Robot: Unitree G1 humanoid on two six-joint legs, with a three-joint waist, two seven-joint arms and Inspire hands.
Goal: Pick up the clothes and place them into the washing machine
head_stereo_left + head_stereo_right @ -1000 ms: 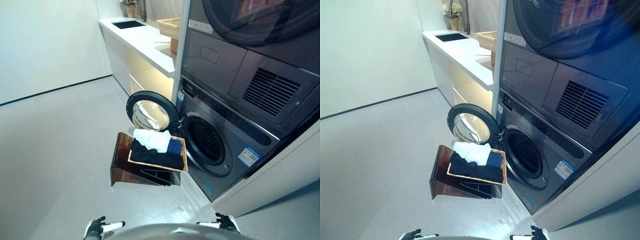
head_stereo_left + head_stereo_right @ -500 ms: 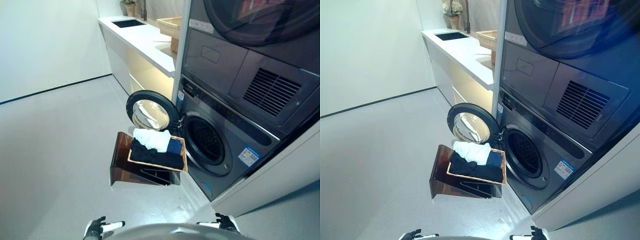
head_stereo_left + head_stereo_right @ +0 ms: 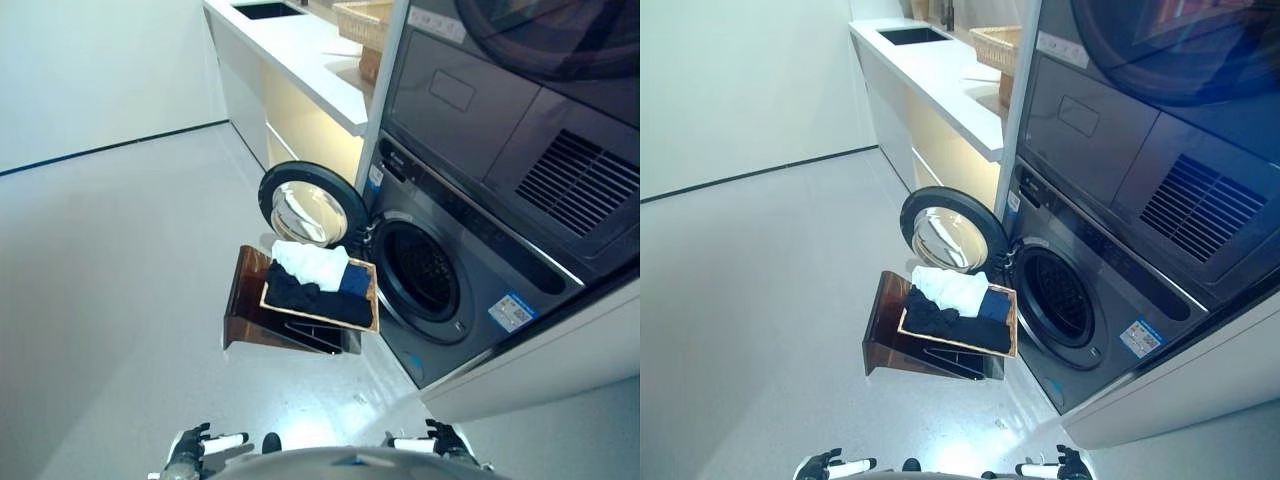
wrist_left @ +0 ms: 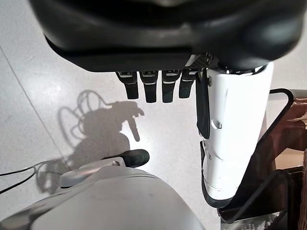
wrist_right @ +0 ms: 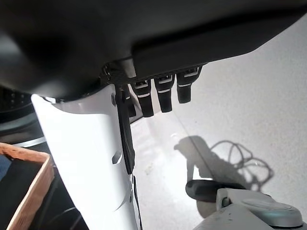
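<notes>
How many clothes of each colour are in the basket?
White clothes: 1
Blue clothes: 1
Dark clothes: 1 pile, and I cannot tell if it is more than one piece
Total: 3 that I can tell apart in the basket
</notes>
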